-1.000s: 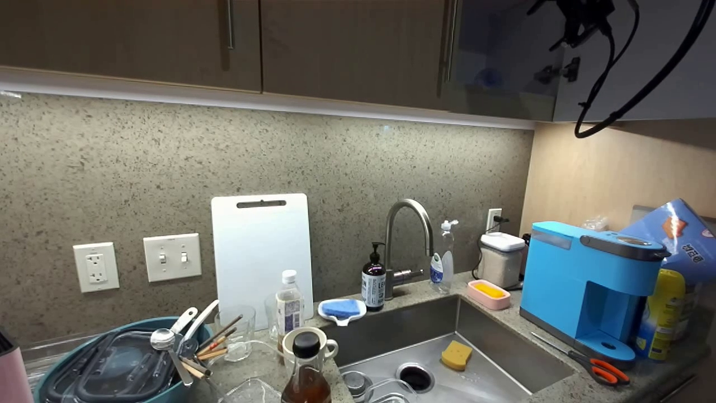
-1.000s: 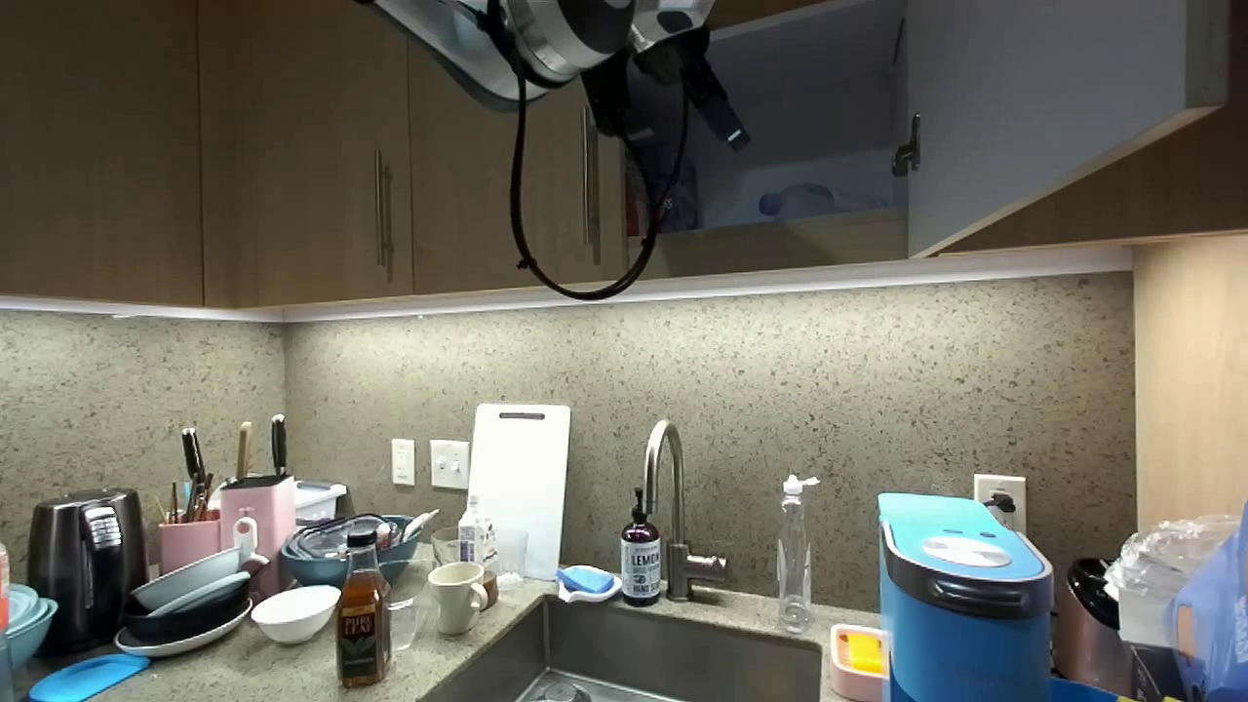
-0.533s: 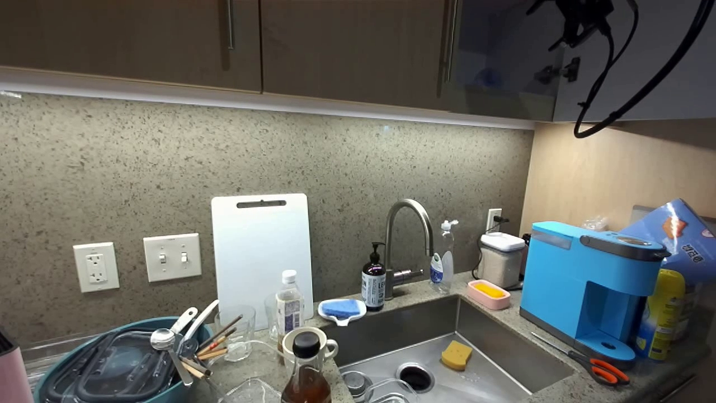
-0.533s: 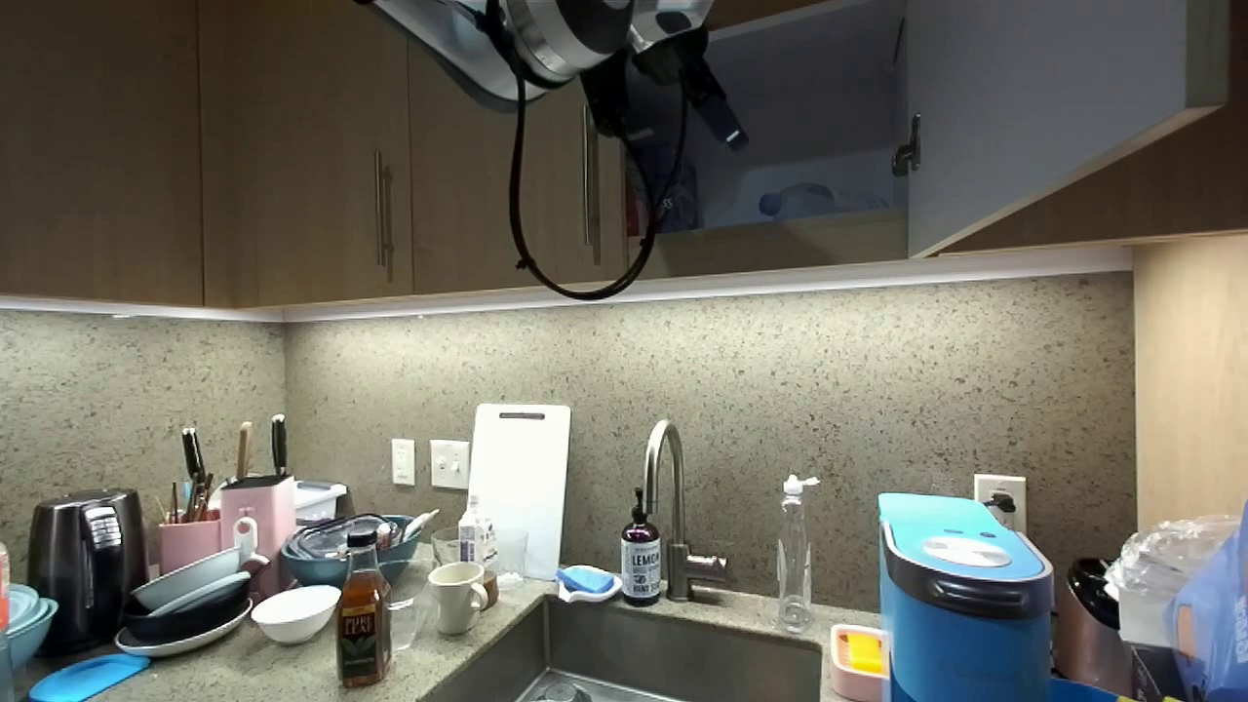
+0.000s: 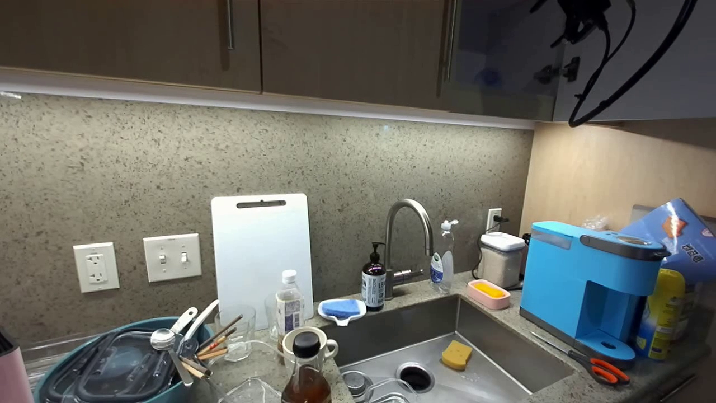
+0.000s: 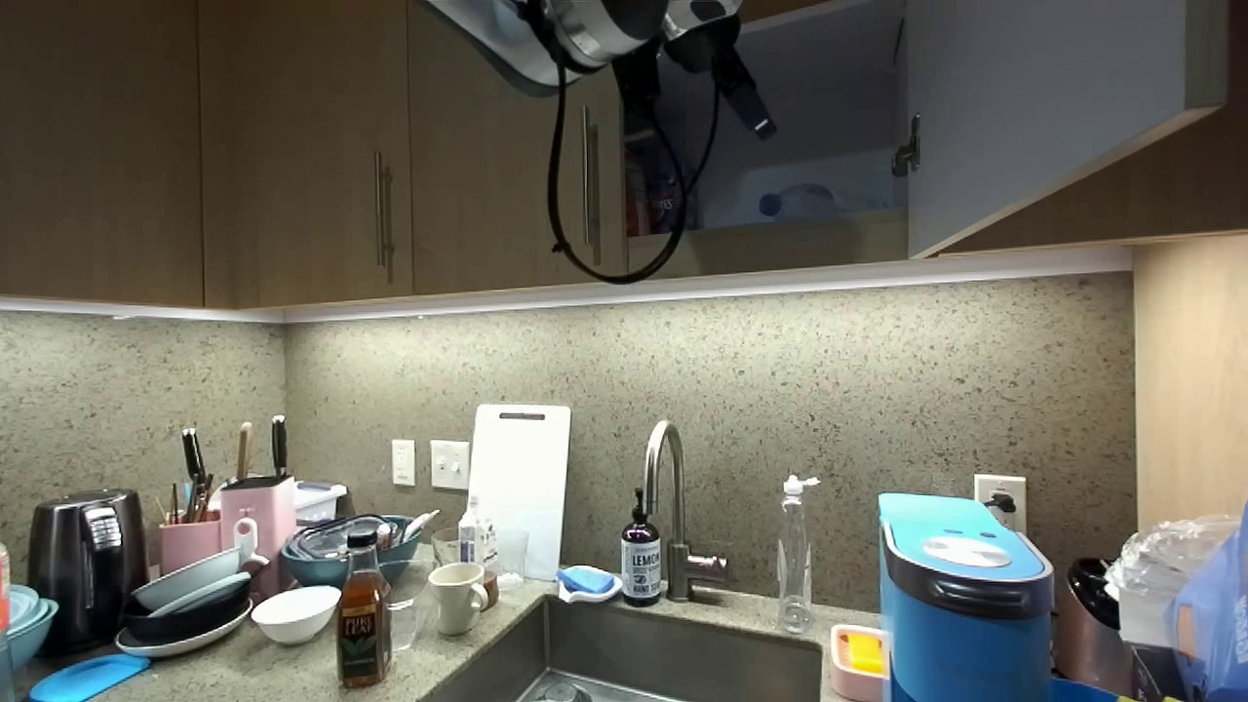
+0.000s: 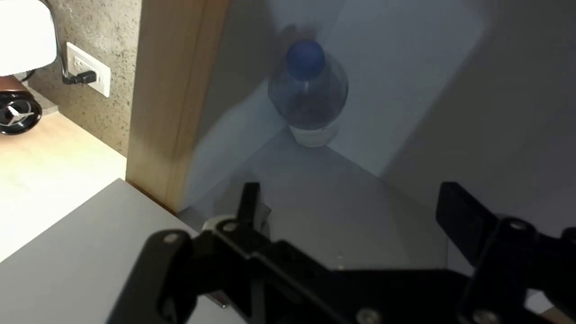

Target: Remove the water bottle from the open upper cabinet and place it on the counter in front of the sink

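Observation:
The water bottle point(image 7: 310, 96), clear with a blue cap, sits inside the open upper cabinet point(image 6: 790, 242). In an exterior view the bottle point(image 6: 811, 200) looks laid on its side, cap toward the left. Only a blue patch of the bottle point(image 5: 489, 77) shows dimly in an exterior view. My gripper point(image 7: 348, 191) stands open at the cabinet's mouth, the bottle beyond its fingertips and nothing between them. In an exterior view the gripper point(image 6: 697, 117) hangs above and left of the bottle, apart from it. Below are the sink point(image 6: 682, 639) and the speckled counter point(image 6: 292, 673).
The cabinet door point(image 6: 1053, 107) swings out on the right. Packages point(image 6: 663, 200) stand at the cabinet's left side. A cable loop point(image 6: 556, 185) dangles under the arm. Around the sink are a faucet point(image 6: 673, 507), a soap dispenser point(image 6: 641, 556), a blue machine point(image 6: 965, 604) and scissors point(image 5: 601, 369).
The arm and its cable have shifted right and slightly up in an exterior view, uncovering more of the packages in the cabinet. The bottle has not moved.

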{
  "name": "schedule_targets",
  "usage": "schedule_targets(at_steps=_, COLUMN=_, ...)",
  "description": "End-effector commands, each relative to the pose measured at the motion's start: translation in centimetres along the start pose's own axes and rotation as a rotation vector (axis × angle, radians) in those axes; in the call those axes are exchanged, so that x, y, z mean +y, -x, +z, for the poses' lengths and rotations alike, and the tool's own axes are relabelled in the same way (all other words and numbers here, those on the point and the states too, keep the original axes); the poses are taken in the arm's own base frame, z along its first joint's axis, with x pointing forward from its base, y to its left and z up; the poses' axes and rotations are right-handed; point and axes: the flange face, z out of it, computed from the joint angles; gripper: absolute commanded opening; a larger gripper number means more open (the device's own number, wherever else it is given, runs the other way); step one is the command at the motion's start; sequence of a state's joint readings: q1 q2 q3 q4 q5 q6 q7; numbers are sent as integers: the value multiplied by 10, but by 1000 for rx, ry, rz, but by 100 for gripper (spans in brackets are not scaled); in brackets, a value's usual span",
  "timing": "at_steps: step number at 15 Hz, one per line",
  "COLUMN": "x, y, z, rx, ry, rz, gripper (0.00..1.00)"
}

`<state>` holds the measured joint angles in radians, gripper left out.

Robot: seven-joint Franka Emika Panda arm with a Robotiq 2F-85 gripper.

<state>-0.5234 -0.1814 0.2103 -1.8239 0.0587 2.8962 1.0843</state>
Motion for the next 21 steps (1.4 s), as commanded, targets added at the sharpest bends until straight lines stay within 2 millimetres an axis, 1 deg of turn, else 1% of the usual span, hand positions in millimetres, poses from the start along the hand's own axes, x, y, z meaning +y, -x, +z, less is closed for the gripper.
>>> schedule_targets(at_steps=1, x=-12, y=-40, z=35, rx=16, ry=28, rz=16, gripper=100)
schedule_targets(at_steps=2, x=-3, y=-22, z=17, rx=9, ry=17, rz=17, gripper=100)
schedule_targets(at_steps=3, x=-4, y=-28, z=22, rx=11, ry=17, rz=22, gripper=100)
schedule_targets(at_steps=5, x=-2, y=-27, z=26, rx=8, ry=22, rz=23, gripper=100)
schedule_targets(at_steps=6, x=-4, y=-24, z=25, rx=5, ry=18, rz=21, gripper=100)
schedule_targets(at_steps=7, x=-6, y=-27, z=22, rx=-24, ry=20, rz=14, gripper=100)
schedule_targets(at_steps=8, x=-5, y=-25, z=26, rx=-53, ry=22, rz=22, gripper=100)
schedule_targets(at_steps=10, x=-4, y=-25, z=24, rx=-95, ry=36, rz=28, gripper=100)
schedule_targets(at_steps=16, x=2, y=-35, z=22, rx=-142, ry=75, rz=32, gripper=100)
schedule_targets(at_steps=21, x=8, y=-39, z=17, rx=-245, ry=206, rz=37, gripper=100)
